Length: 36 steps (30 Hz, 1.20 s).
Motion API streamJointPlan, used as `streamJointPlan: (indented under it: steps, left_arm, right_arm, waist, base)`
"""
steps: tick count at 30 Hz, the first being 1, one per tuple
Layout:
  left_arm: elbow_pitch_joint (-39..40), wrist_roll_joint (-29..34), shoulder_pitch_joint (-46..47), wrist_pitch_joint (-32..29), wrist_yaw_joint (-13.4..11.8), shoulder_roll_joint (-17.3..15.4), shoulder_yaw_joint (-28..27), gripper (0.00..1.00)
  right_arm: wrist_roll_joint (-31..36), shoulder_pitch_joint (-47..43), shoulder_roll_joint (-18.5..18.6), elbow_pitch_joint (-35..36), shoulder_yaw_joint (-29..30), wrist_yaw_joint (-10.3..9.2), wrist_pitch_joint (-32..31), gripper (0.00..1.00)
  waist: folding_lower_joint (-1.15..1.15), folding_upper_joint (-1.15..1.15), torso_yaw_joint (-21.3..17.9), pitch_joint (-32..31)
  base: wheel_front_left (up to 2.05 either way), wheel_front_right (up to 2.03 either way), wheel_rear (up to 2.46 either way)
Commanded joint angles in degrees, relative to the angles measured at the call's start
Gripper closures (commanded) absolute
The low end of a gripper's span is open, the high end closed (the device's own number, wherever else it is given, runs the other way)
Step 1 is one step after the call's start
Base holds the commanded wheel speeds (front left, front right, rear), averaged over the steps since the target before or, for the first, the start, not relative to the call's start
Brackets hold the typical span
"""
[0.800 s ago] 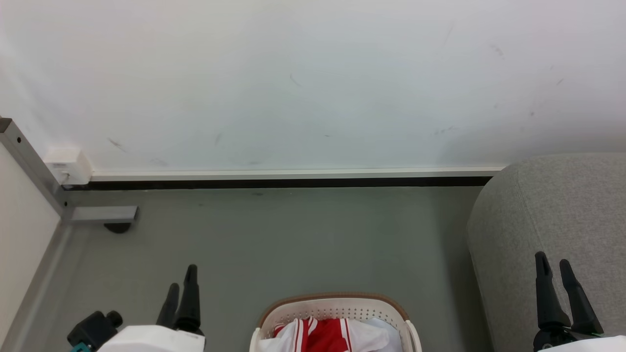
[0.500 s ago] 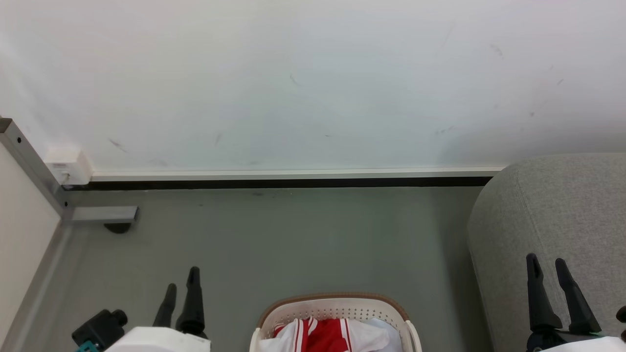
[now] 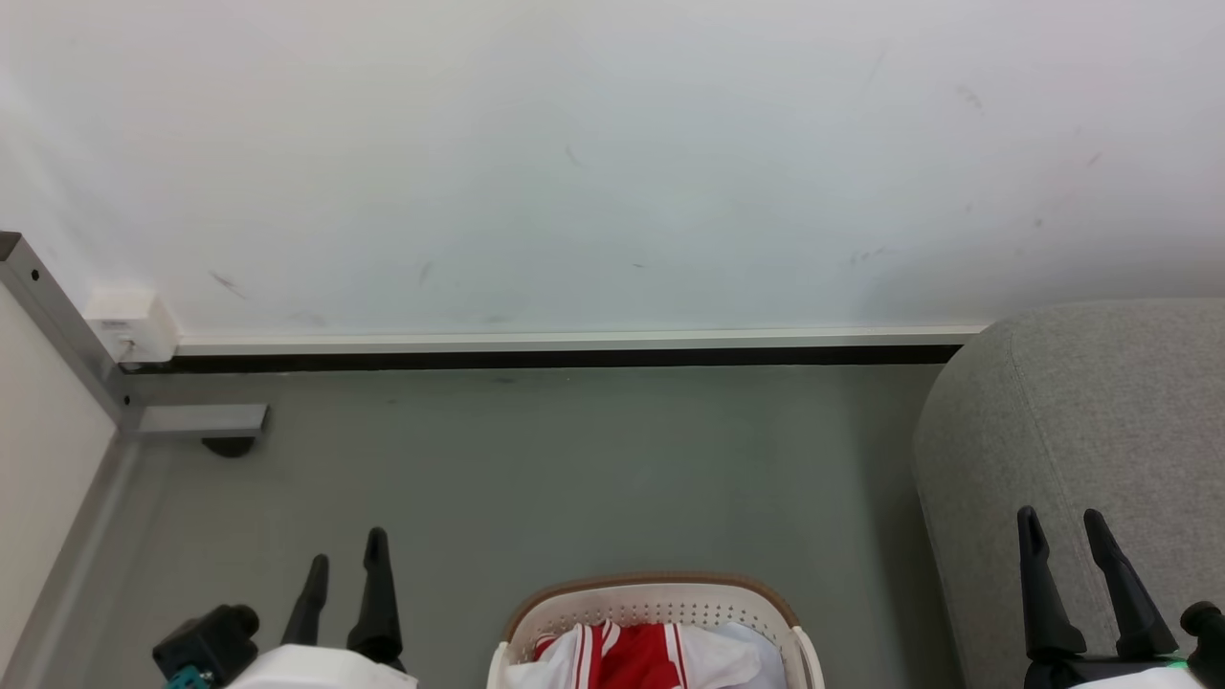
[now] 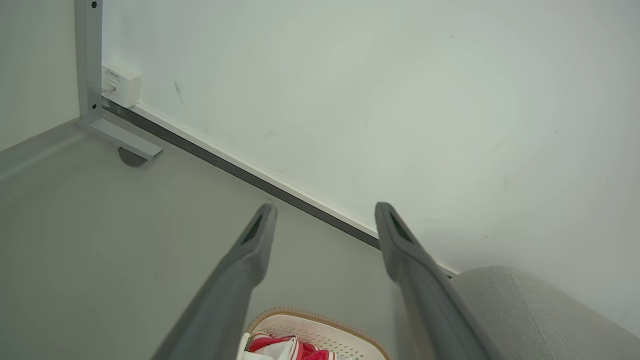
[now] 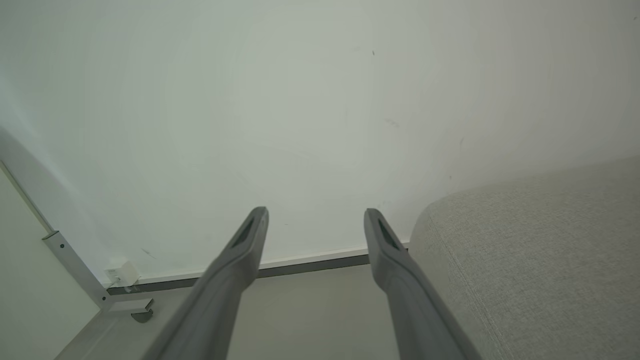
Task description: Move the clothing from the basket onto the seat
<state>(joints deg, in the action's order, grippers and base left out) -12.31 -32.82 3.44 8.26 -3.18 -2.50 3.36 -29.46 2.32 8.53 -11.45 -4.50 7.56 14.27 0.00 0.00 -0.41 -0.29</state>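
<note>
Red and white striped clothing (image 3: 643, 656) lies bunched in the cream basket (image 3: 651, 595) with a brown rim at the bottom middle of the head view; the clothing (image 4: 280, 346) and the basket (image 4: 320, 325) also show low in the left wrist view. The light-grey seat (image 3: 1101, 411) stands at the right, and shows again in the left wrist view (image 4: 530, 310) and the right wrist view (image 5: 540, 260). My left gripper (image 3: 345, 557) is open over the floor, left of the basket. In front of the seat, my right gripper (image 3: 1060, 519) is open. Both hold nothing.
A white wall (image 3: 612, 163) with a dark baseboard (image 3: 574, 357) runs across the back. A grey metal frame leg (image 3: 196, 419) with a foot and a white socket box (image 3: 129, 323) sit at the left corner. Grey floor (image 3: 574, 469) lies between the basket and the wall.
Both grippers have turned a little but stayed about where they were, and their fingers are still open. The basket, clothing and seat have not moved.
</note>
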Motion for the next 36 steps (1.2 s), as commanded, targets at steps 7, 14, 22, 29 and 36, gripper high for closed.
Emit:
streamJointPlan:
  steps: [7,14,22,29,36]
  left_arm:
    - [-0.4,5.98,-0.2,1.56,-0.29,-0.48,-0.87,0.0]
    - [-0.89,10.39,-0.43,2.49,-0.3,-0.51,-1.02,0.0]
    - [-0.84,14.93,-0.89,3.51,0.14,-0.53,-0.57,0.0]
    - [-1.18,18.71,-1.22,4.32,0.97,-0.54,-0.27,0.0]
    - [-1.52,21.48,-1.34,5.09,1.39,-0.55,0.19,0.0]
  right_arm:
    - [6.23,-0.21,-0.8,-0.39,1.61,-0.09,0.44,0.0]
    - [10.78,-0.6,-1.73,-0.86,2.49,-0.09,0.5,0.0]
    - [13.27,-1.24,-2.57,-2.05,3.8,-0.1,0.54,0.0]
    - [14.24,-1.55,-3.42,-3.52,4.28,-0.11,0.63,0.0]
    - [15.9,-1.47,-4.04,-4.54,4.81,-0.11,0.71,0.0]
  waist:
    - [0.0,0.0,-0.14,0.05]
    - [0.0,0.0,-0.05,0.04]
    - [0.0,0.0,-0.05,-0.19]
    - [0.0,0.0,-0.43,-0.23]
    - [0.0,0.0,-0.69,-0.33]
  base:
    - [0.0,0.0,0.0]
    - [0.0,0.0,0.0]
    - [0.0,0.0,0.0]
    - [0.0,0.0,0.0]
    - [0.0,0.0,0.0]
